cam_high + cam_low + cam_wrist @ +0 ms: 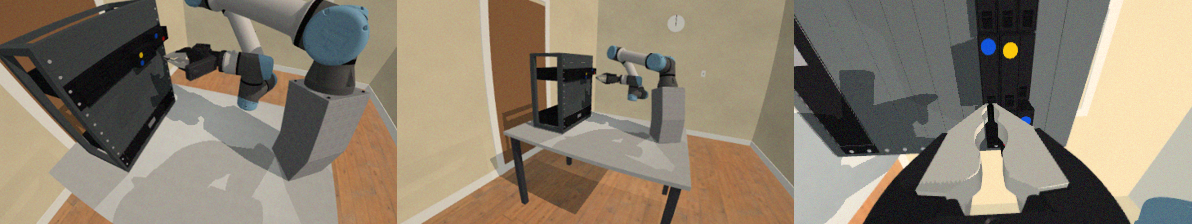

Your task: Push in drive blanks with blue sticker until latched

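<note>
The dark rack (102,78) stands on the table, also seen in the exterior view (562,91). A row of black drive blanks crosses its front. Two blanks carry blue stickers (155,36) (142,63), one a yellow sticker (141,54) and one a red sticker (163,38). The blue and red ones at the right end stick out from the front. My gripper (165,57) is shut and empty, its tips just below the red-sticker blank, close to the rack front. In the wrist view the shut fingers (990,107) partly hide a blue sticker (1026,120); another blue sticker (988,47) and the yellow sticker (1010,50) lie beyond.
The arm's grey pedestal (318,127) stands on the table right of the rack. A brown door (515,61) and the wall are behind the rack. The table edge runs just behind the rack's back (519,131).
</note>
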Available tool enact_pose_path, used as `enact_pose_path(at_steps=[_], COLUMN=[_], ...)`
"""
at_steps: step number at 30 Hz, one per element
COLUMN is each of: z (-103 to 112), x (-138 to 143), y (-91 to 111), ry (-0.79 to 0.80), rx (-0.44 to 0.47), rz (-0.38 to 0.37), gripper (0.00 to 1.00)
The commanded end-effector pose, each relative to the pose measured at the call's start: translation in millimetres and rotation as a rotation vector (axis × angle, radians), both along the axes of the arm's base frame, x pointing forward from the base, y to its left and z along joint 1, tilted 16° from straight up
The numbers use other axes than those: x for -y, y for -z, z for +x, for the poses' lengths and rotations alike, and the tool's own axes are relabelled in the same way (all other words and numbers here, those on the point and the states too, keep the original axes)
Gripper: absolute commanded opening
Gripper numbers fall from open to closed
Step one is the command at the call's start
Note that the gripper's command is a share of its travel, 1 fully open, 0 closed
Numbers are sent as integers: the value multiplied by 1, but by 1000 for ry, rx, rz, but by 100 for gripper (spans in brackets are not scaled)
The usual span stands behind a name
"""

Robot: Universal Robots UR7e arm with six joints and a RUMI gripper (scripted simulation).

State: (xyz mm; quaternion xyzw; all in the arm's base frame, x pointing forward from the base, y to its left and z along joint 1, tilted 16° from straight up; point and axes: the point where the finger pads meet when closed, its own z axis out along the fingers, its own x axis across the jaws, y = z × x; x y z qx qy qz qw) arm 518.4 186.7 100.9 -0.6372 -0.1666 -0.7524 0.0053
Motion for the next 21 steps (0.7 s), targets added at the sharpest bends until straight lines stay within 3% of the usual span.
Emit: enact_pose_path(at_steps=[1,11,21], z=[-5,-3,33], x=[-7,-9,-18], y=[10,10,5], ry=[4,4,4], rx=[4,4,4], rz=[1,1,1], gripper=[0,0,0])
